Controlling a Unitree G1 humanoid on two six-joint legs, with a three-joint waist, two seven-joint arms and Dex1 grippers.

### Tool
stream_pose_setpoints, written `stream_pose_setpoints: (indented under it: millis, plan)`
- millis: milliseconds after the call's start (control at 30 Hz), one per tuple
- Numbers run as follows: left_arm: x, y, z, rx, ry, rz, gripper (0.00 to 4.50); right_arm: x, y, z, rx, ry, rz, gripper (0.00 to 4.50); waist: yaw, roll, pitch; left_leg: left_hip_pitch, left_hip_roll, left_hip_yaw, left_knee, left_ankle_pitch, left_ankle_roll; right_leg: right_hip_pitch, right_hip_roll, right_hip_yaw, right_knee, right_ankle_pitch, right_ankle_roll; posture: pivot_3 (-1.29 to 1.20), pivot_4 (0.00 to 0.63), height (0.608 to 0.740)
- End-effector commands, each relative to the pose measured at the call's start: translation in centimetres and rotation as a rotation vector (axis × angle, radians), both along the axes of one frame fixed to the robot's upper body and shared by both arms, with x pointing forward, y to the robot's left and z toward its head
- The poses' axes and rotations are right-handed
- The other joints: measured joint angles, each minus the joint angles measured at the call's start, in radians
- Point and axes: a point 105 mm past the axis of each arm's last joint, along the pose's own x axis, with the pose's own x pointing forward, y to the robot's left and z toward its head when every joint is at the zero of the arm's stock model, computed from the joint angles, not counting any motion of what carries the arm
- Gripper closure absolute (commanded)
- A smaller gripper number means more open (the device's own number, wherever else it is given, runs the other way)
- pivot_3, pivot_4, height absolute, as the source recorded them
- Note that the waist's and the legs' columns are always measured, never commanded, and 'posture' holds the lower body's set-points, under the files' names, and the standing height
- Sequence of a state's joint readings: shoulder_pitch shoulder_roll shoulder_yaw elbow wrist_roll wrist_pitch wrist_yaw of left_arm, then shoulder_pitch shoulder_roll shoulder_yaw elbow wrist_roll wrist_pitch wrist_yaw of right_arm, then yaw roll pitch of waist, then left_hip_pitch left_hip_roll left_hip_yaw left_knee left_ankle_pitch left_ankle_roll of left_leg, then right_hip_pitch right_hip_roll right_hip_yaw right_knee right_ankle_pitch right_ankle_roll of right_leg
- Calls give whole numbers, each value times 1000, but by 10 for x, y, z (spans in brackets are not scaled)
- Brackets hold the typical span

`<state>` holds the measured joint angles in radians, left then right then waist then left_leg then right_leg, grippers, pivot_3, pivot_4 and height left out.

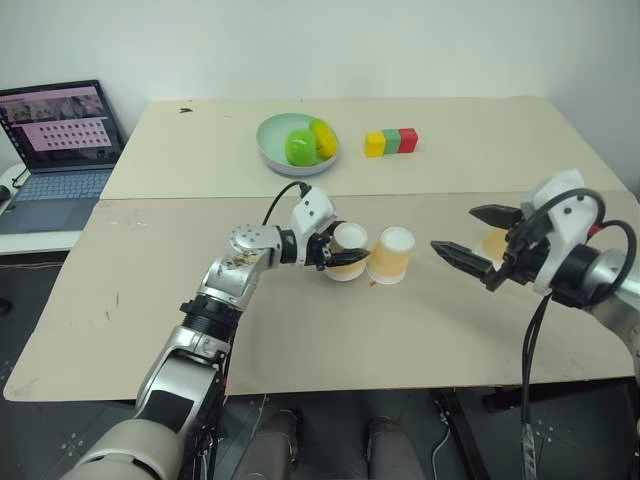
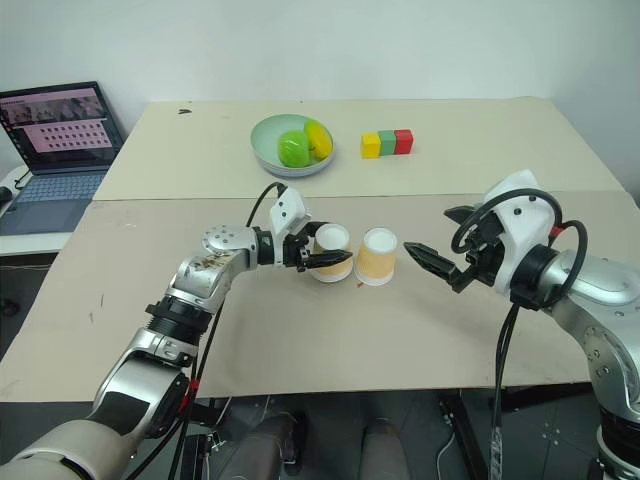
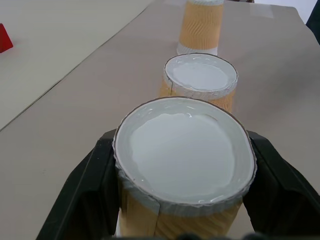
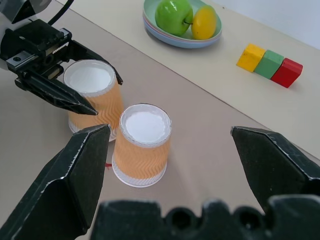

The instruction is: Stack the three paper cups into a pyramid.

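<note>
Three orange-tan paper cups stand upside down, white bases up, on the tan table. My left gripper (image 1: 338,252) is shut on the sides of the leftmost cup (image 4: 91,80), which sits close beside the middle cup (image 1: 390,254); whether the two touch I cannot tell. The third cup (image 1: 494,243) stands farther right, mostly hidden behind my right gripper (image 1: 455,230). That gripper hovers open to the right of the middle cup, fingers spread wide and pointing toward it, holding nothing. No cup rests on another.
A pale green bowl (image 1: 270,150) holding a green apple (image 1: 299,147) and a yellow fruit sits at the back. A yellow, green and red block row (image 1: 391,142) lies to its right. A laptop (image 1: 55,150) stands off the table's left side.
</note>
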<state>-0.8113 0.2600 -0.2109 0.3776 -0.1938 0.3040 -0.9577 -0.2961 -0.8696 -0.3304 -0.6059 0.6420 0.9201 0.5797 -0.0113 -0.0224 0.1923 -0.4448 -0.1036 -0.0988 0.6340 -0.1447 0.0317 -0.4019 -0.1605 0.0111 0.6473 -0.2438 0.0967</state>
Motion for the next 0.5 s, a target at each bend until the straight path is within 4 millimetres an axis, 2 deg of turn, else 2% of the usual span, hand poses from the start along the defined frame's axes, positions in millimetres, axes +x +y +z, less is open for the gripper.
stream_pose_setpoints:
  millis: [33,433,500]
  plan:
    - [-6,-6,11,-24,-52,-21,1800,-1,2,12,-8,-55,13,0,0,0,0,0,0,0,0,0,0,0,0,0,0,0,0,0,150,740]
    - [-10,-12,5,-21,-39,-41,1800,-3,1,14,-15,-58,10,0,0,0,0,0,0,0,0,0,0,0,0,0,0,0,0,0,150,740]
    - [-8,-12,6,-26,-41,-37,841,-3,0,14,-17,-58,6,0,0,0,0,0,0,0,0,0,0,0,0,0,0,0,0,0,150,740]
